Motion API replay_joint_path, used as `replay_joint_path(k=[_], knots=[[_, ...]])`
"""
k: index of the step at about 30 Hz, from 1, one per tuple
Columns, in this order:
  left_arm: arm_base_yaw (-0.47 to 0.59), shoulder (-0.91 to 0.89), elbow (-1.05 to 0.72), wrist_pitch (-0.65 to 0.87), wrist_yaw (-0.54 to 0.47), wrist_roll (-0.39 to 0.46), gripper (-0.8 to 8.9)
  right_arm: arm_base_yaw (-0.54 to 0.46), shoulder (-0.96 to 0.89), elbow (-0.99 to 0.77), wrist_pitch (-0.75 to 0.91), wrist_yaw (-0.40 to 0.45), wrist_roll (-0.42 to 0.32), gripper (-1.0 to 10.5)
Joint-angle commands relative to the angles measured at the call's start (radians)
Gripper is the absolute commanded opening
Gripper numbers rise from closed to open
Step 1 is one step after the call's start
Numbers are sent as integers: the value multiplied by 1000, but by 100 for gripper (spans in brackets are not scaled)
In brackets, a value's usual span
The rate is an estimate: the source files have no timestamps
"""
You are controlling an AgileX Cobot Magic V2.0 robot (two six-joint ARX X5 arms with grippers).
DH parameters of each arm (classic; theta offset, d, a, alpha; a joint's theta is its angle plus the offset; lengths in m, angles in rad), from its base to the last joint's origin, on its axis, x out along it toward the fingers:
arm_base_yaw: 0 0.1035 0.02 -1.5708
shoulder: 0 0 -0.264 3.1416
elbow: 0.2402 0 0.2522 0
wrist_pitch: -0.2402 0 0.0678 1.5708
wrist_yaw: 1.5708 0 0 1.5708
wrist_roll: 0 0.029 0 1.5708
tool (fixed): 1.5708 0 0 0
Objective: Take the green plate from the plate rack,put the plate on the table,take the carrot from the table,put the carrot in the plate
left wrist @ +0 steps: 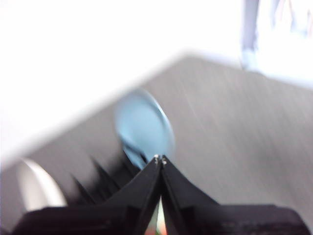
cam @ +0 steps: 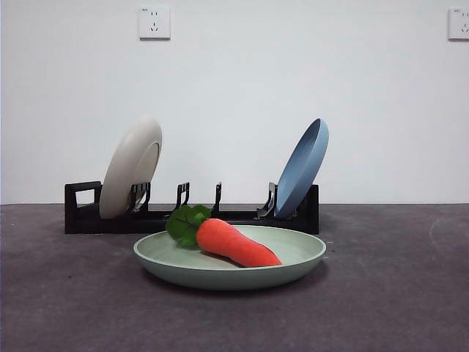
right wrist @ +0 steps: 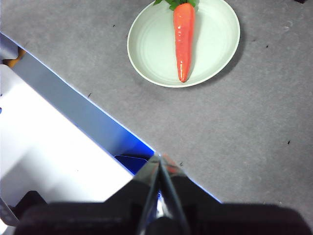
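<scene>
A: Grippers first. Left gripper (left wrist: 160,159): jaws pressed together at the tips, nothing between them. Its wrist picture is blurred. It's up in front of the plate rack (left wrist: 105,178), well short of the blue plate (left wrist: 144,126).

B: Right one?

A: Right gripper (right wrist: 159,157): jaws also closed tip to tip, holding nothing. It's well back from the green plate (right wrist: 215,36), above the table's edge.

B: Neither shows in the front view?

A: No, no arm in that shot.

B: Any writing, brands, labels?

A: None readable. Two white wall sockets (cam: 154,22) high on the wall, one at the right edge of the picture; any marks on them are too small to read.

B: Carrot?

A: The carrot (cam: 234,243) lies in the green plate (cam: 293,268), leaves toward the rack, tip toward the front rim. In the right wrist view the carrot (right wrist: 184,38) lies roughly along the plate's middle.

B: Plate's where?

A: Flat on the table (cam: 388,293), just in front of the plate rack (cam: 82,209), apart from it.

B: Rack contents?

A: Cream-white plate (cam: 130,167) leaning near the loop-handle end, blue plate (cam: 302,167) leaning at the other end. Slots between them are vacant.

B: Surface, room?

A: Dark grey matte tabletop, slightly mottled, small specks. Plain white wall behind.
</scene>
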Motion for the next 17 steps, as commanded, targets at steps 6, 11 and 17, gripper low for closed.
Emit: replay_joint_path(k=[6,11,17], knots=[[423,-283,-293,271,103,30,-3,2,-3,-6,5,2,-2,6],[568,-486,-581,383,97,30,-3,2,-3,-6,5,2,-2,6],[651,-695,-930,535,95,9,-3,2,-3,-6,5,2,-2,5]])
